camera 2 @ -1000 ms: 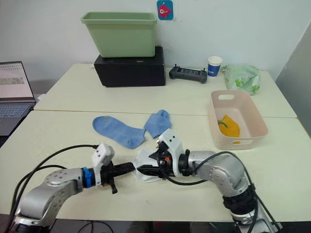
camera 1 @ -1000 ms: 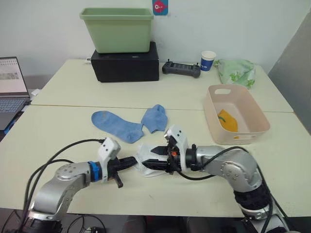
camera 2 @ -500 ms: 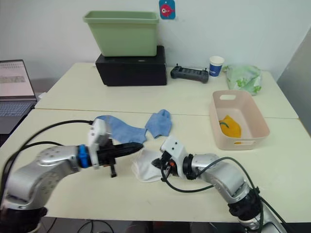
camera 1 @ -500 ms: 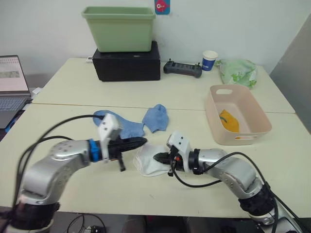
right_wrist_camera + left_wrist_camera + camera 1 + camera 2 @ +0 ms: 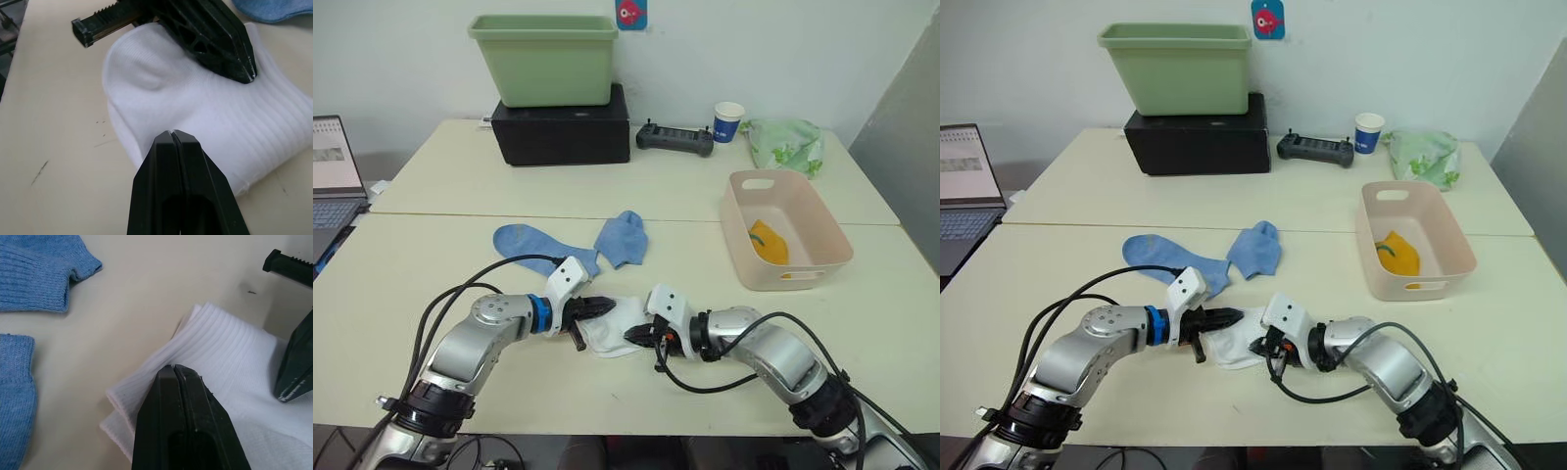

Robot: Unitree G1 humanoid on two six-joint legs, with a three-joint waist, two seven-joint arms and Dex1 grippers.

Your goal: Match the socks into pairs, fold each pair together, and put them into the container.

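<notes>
- White ribbed fabric lies nearest me: the folded white socks [image 5: 615, 328] sit on the front table [image 5: 401, 294], between my 2 grippers.
- My left gripper [image 5: 604, 307] has its fingers pressed together, tips resting on the sock bundle's left edge; the left wrist view shows the closed tips over the ribbed cuff [image 5: 215, 347].
- My right gripper [image 5: 633, 335] also has its fingers together, tips on the bundle's right side, pointing toward the left gripper.
- Whether either one pinches any cloth I cannot tell.
- Just beyond the bundle lie 2 blue socks: one blue sock [image 5: 540, 251] spread flat to the left, another blue sock [image 5: 624, 238] bunched beside it, their ends close together.
- To my right stands the pale pink container [image 5: 822, 235], with a yellow sock bundle [image 5: 768, 245] inside it.
- On the far table: a black box [image 5: 560, 129] carrying a green tub [image 5: 545, 59], a black controller [image 5: 674, 141], a paper cup [image 5: 728, 121], a green bag [image 5: 786, 143].
- At the far left, a laptop [image 5: 333, 166].
</notes>
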